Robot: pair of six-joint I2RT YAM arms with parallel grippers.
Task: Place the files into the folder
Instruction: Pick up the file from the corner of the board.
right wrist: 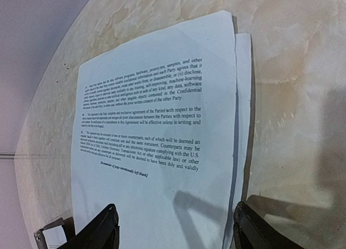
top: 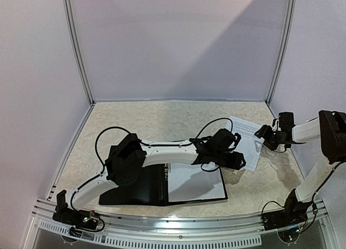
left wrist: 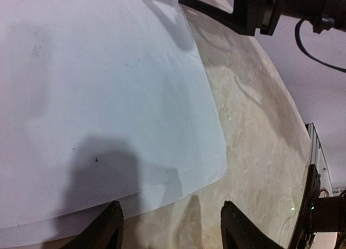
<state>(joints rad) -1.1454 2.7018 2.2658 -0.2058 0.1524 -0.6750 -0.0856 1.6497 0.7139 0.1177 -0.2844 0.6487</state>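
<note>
Spread black fingers of the right gripper (right wrist: 175, 216) hover over the files (right wrist: 162, 125), gripping nothing.
Print on the top sheet reads "Confidential", "Counterparts may be" and "[Remainder of page intentionally left blank]"; a second sheet peeks out beneath it. Both lie on the beige marbled table (top: 162, 119), near the far right corner of the open black folder (top: 135, 190), which bears one white sheet (top: 194, 183). Left gripper (left wrist: 172, 214) is likewise spread and empty at a paper edge. Pale lilac panels (top: 178, 44) in metal frames wall the cell.
</note>
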